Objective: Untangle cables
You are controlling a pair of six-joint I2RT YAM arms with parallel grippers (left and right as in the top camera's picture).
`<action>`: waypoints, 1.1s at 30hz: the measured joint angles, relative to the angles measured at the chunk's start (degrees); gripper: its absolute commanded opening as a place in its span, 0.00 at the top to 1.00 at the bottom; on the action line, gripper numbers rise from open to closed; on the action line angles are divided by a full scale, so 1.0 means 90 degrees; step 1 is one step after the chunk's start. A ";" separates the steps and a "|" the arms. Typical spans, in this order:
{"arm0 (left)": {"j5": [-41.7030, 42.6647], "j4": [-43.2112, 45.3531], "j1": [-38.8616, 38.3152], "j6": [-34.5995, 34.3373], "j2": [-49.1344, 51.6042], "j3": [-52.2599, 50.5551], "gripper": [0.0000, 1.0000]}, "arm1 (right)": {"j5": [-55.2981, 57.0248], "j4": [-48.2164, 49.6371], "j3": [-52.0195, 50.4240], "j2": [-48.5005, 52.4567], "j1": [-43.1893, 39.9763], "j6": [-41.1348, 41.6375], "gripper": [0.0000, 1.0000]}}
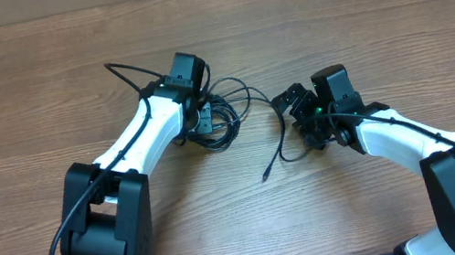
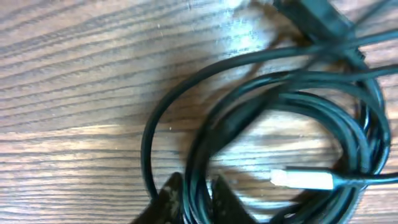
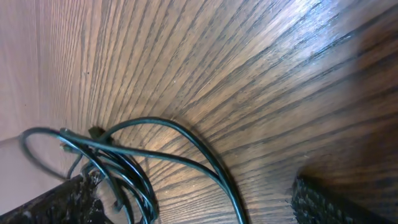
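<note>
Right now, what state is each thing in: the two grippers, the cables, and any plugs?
left gripper: nearly shut, pinching strands of the cable bundle.
right gripper: open wide, holding nothing.
cable bundle: coiled and tangled, lying on the table.
loose cable: slack on the table, end free.
silver plug: unplugged, lying flat.

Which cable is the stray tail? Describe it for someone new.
On the table, look between the left end effector and the right end effector. The tail starts by the right one: one black strand curving toward the robot to a small plug. It lies alone, unlike the looped coil at the left one.
</note>
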 measured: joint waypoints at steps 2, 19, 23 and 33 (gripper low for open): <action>-0.0002 -0.0085 0.0000 -0.0061 0.0000 0.0032 0.53 | 0.0000 0.0002 0.0000 0.0000 0.0000 -0.0002 0.00; -0.0022 -0.0384 0.0000 -0.0765 0.0000 -0.0015 0.51 | 0.0000 0.0002 0.0000 0.0000 0.0000 0.0000 0.00; -0.0022 -0.0180 0.0000 -0.0838 0.0000 -0.0236 0.65 | 0.0000 0.0005 0.0000 0.0000 0.0000 -0.0002 0.00; -0.0024 0.0257 0.0000 -0.0920 0.0000 -0.0583 0.83 | 0.0000 0.0022 0.0000 0.0000 0.0000 0.0000 0.00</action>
